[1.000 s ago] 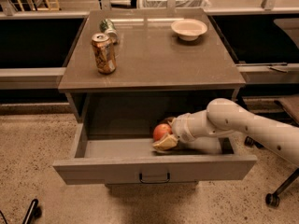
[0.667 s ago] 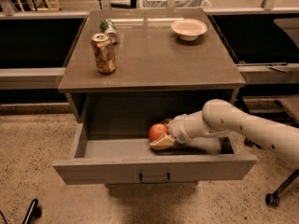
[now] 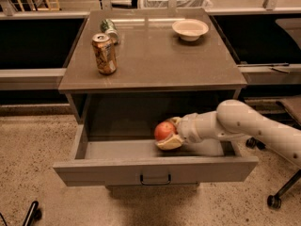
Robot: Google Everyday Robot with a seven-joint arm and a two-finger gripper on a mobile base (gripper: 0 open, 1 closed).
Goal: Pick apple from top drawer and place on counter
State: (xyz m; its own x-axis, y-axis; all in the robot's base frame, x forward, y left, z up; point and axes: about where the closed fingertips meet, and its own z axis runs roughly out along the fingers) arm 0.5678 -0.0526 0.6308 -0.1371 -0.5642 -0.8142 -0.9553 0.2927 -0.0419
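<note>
The top drawer (image 3: 155,170) is pulled open, with a small dark handle at its front centre. The red-orange apple (image 3: 163,131) is inside it, right of centre, a little above the drawer floor. My gripper (image 3: 170,133) reaches in from the right on a white arm and is shut on the apple, with a cream finger (image 3: 168,144) under it. The grey-brown counter (image 3: 150,55) is the top of the cabinet above the drawer.
On the counter stand an upright soda can (image 3: 104,54) at left, a second can lying down (image 3: 109,29) behind it, and a cream bowl (image 3: 190,29) at back right. Dark shelving flanks the cabinet. A chair base with castors (image 3: 275,199) is at lower right.
My gripper and the apple have shifted a little up inside the drawer. The cans and bowl have not moved.
</note>
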